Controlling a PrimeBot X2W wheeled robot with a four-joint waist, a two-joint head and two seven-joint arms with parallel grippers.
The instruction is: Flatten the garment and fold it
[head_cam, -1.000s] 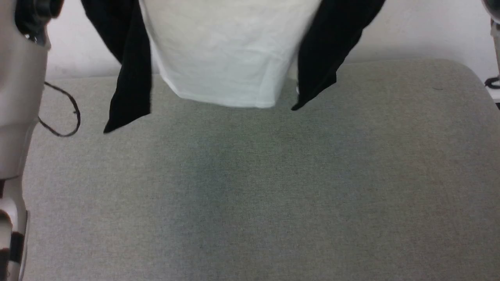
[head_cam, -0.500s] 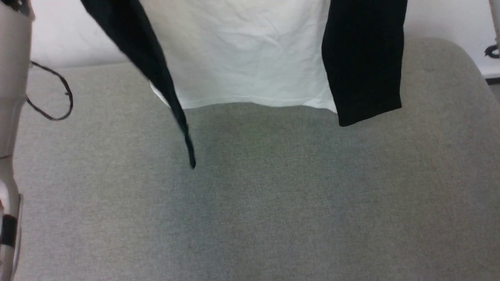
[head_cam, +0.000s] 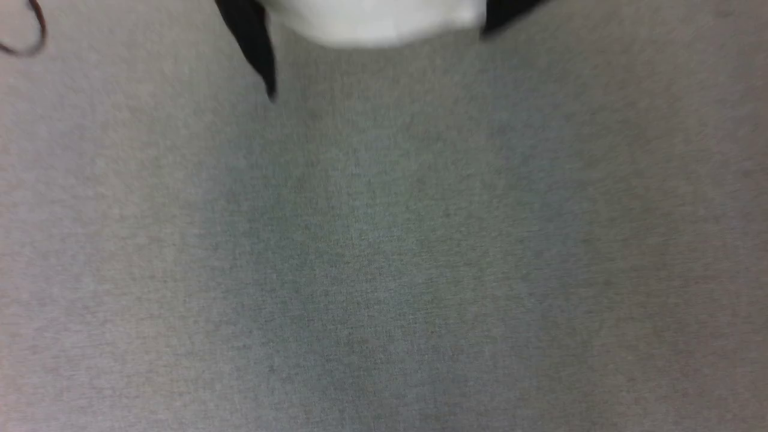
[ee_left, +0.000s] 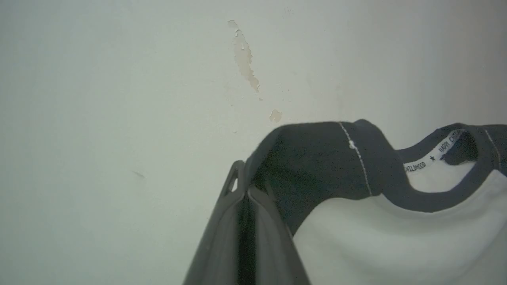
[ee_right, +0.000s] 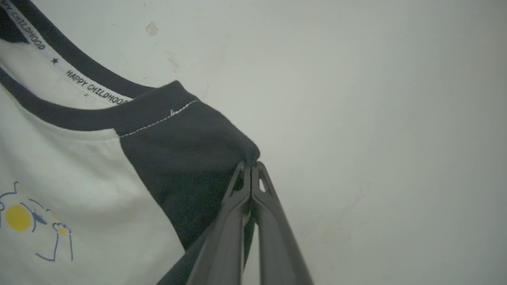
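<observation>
Left of the neckband (ee_left: 425, 200) our left gripper (ee_left: 244, 186) has its fingers pressed together on the black shoulder of the garment (ee_left: 396, 241), pinching the cloth at the very edge. The neckband itself sags a little between the two holds. Right of it our right gripper (ee_right: 251, 166) is closed the same way, nipping the tip of the other black shoulder. So the shirt hangs in the air from both shoulders in front of a pale wall (ee_left: 119, 99), printed chest towards us. Far below the neckband its white hem (head_cam: 372, 24) and both black sleeves (head_cam: 252, 48) dangle over the grey table (head_cam: 384, 252); that view is blurred, and we cannot tell whether the hem touches the surface. To flatten it well, we judge we should keep both pinches firm and level and draw the shoulders apart until the neckband pulls straight. Then we lower so the hem lands first and the body rolls down smoothly. The loose sleeves could tuck under the body, so we should lay them out wide.
</observation>
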